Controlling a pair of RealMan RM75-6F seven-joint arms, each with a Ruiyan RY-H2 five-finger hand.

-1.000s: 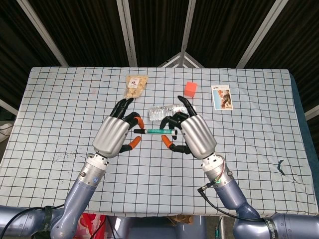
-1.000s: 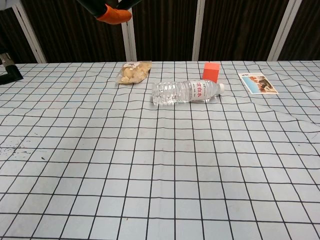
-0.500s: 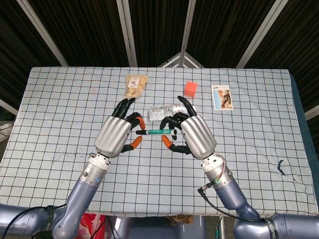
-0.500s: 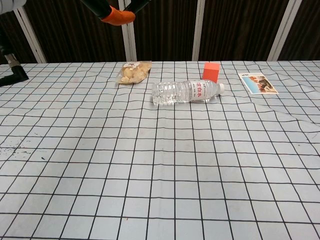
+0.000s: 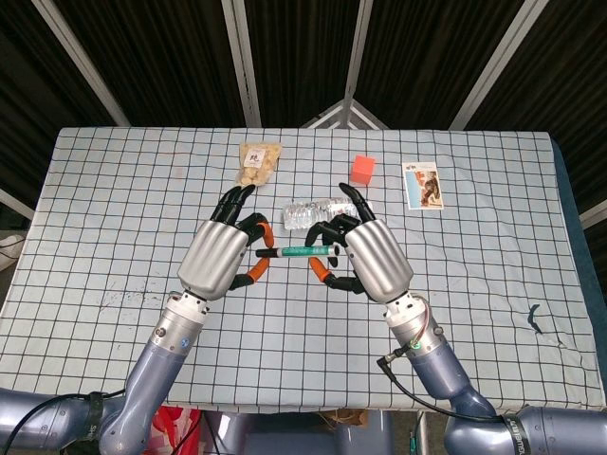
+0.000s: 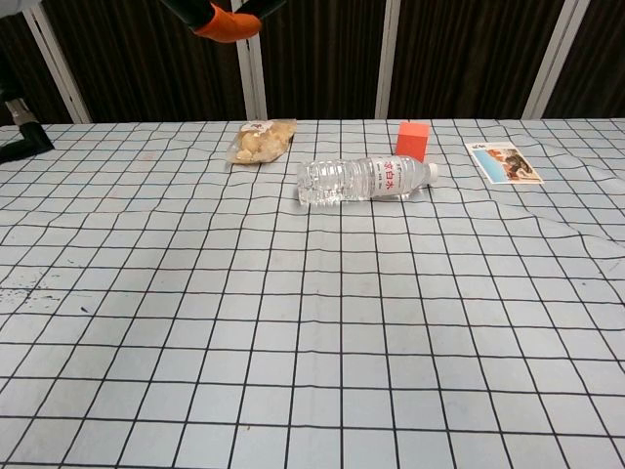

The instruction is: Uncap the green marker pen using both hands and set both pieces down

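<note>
green marker (image 5: pixel 299 250) is held level above the table betw both hands, long axis running left-right. left hand (image 5: pixel 220 258) pinches the dark end, right hand (image 5: pixel 372 258) grips the green barrel (cap seemingly on), so pull goes straight apart.

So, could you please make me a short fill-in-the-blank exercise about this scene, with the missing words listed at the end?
1. Both hands hold the green marker pen in the air, the left hand at one end and the ____ hand at the other.
2. The water bottle lies on its ____ on the table.
3. Just behind the bottle's cap end stands an ____ block.
4. The snack bag lies to the ____ of the bottle.

Missing words: right; side; orange; left
</note>
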